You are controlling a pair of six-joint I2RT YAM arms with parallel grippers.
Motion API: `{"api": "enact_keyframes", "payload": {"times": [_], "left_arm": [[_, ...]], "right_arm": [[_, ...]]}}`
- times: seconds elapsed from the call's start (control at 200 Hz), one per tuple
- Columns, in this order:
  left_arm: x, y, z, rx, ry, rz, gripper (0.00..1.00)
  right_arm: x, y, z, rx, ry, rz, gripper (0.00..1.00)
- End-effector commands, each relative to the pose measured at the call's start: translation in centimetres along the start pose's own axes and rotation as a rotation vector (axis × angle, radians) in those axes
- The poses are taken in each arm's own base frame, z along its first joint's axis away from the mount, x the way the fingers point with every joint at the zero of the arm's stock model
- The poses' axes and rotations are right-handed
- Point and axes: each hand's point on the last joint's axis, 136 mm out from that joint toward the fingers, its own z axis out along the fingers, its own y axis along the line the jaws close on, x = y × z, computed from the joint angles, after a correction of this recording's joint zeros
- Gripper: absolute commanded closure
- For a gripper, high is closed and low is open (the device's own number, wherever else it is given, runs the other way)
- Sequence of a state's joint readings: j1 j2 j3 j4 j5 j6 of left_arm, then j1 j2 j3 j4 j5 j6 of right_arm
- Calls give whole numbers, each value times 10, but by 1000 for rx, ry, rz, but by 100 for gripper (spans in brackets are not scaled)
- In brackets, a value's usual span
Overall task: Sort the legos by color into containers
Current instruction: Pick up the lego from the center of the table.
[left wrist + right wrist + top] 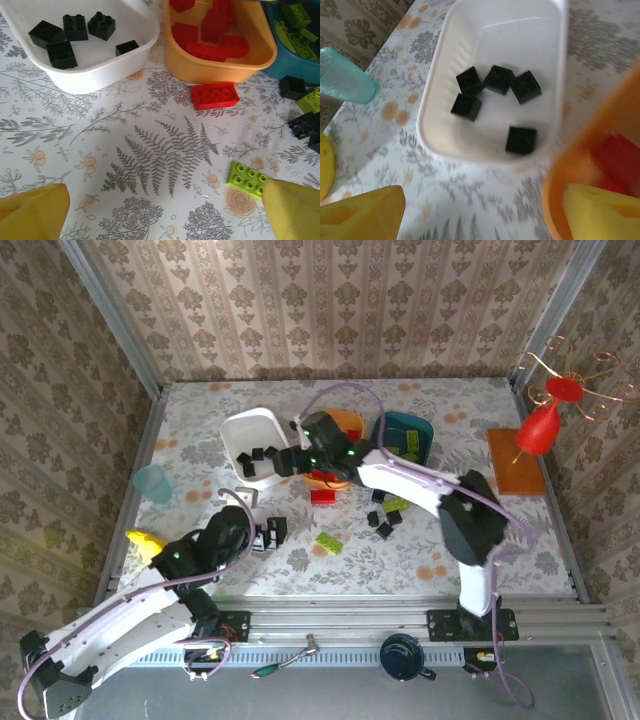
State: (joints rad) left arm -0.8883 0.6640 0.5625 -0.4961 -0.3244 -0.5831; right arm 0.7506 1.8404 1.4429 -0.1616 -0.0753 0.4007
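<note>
The white tub (240,430) holds several black legos (499,80). Beside it, the orange tub (220,67) holds red legos (215,30), and the dark teal tub (410,430) holds lime-green ones (300,20). On the table lie a red lego (215,96), a green lego (247,177) and a few black ones (292,87). My right gripper (482,215) hangs open and empty over the gap between the white tub (435,135) and the orange tub (555,190). My left gripper (162,210) is open well above bare table, the green lego by its right finger (292,210).
A translucent pale-blue cup (153,483) and a yellow object (143,543) stand at the left. An orange mat (515,462) with a red and wire stand (540,425) is at the right. More black and green legos (388,512) lie before the teal tub.
</note>
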Motion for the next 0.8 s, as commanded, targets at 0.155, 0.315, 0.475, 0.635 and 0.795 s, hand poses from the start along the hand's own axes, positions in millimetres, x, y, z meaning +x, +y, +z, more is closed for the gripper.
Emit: {"api": "enact_keyframes", "payload": {"times": [0.155,0.315,0.475,0.635,0.795], "left_arm": [[-8,-26,20,77,5,4,0],[-5,-32,31,92,14,7,0],[0,-34,37,103,24,2,0],[3,-33,40,99,37,2,0],[5,-33,40,106,38,-8,0]], "right_arm": [[75,-62,-93,235,-1,52,15],[132,-105,-136,382,38,111,13],[173,-135,-146,458,116,174,12],[176,-129,-127,384,154,73,19],[171,-128,-101,390,226,4,33]]}}
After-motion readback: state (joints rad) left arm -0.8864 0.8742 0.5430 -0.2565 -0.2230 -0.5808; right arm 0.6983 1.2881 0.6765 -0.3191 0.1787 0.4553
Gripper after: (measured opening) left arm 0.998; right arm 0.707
